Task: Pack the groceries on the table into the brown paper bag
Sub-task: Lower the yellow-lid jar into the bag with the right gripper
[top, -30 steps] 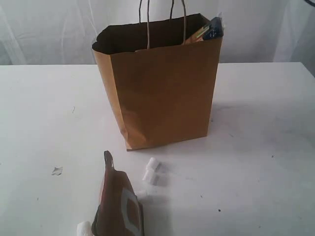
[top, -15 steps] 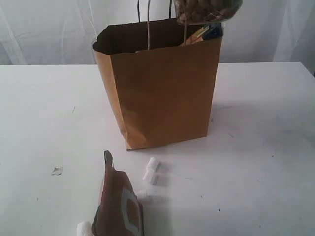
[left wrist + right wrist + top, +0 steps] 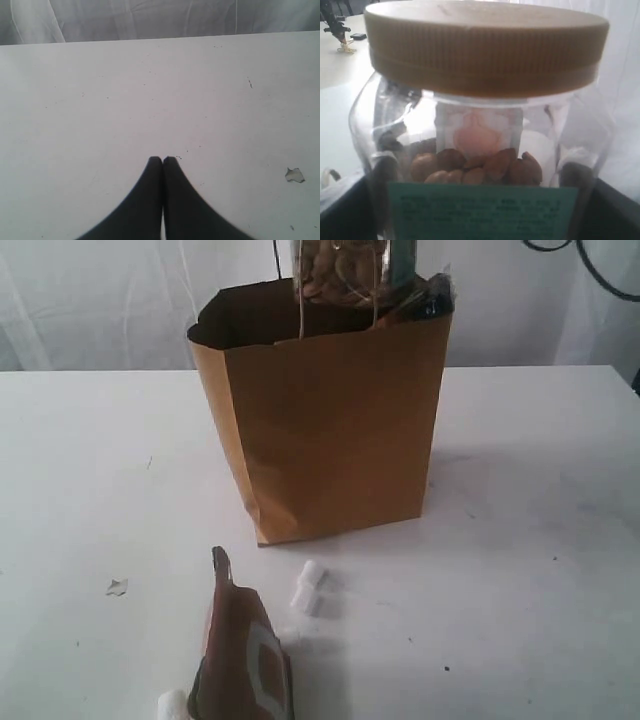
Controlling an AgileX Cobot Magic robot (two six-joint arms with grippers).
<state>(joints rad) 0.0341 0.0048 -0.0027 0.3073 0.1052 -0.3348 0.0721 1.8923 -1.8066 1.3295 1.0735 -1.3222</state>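
The table (image 3: pixel 560 540) carried the brown paper bag (image 3: pixel 340 440), upright and open near its middle, the biggest thing there. The step in hand looked like loading the jar (image 3: pixel 340 270). It hung just above the bag's mouth, by the handles, and the right tool (image 3: pixel 480 222) gripped it with jaws spread wide, a dark finger on each side of the glass below the mustard lid (image 3: pixel 485 50). Next, I judged, the jar had to go straight down into the bag's free space — clear of handles and rim — before the jaws let go.

Inside the bag, the spaghetti packet (image 3: pixel 432 300) leaned in one corner, its navy end poking over the rim; anything else in there was hidden. The jar itself held brown nuts (image 3: pixel 470 167). The pouch (image 3: pixel 245 650) sat on the table in front of the bag, well apart from it and not yet packed. The left tool (image 3: pixel 162 160) hovered pinched shut and empty over bare table.
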